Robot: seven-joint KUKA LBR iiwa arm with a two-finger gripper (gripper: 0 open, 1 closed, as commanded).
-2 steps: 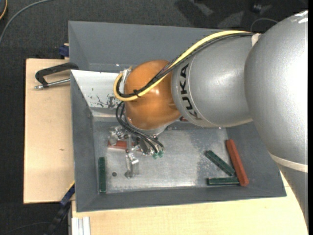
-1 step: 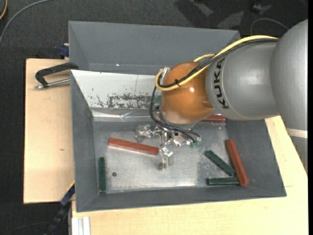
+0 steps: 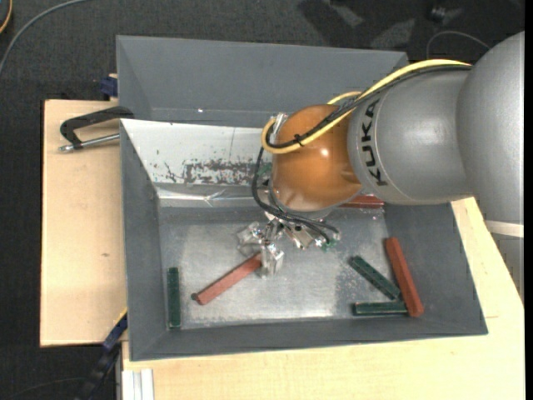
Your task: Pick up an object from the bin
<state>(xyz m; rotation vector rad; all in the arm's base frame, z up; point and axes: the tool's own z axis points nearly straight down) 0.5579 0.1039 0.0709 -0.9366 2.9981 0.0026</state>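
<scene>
One red stick (image 3: pixel 223 282), upper end hidden under hand (image 3: pixel 268 253); cannot tell whether hand apart or together.

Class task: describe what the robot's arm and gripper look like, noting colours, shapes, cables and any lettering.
The arm is a thick, rounded silver-grey tube with black KUKA lettering. A glossy orange dome cover caps its wrist, and a yellow cable loops over it beside thin black ones. The gripper is small, of bare shiny metal.

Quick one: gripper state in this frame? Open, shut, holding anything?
Gripper: open or shut cannot be told. It sits at the upper end of the red-brown stick lying in the middle of the bin.
</scene>
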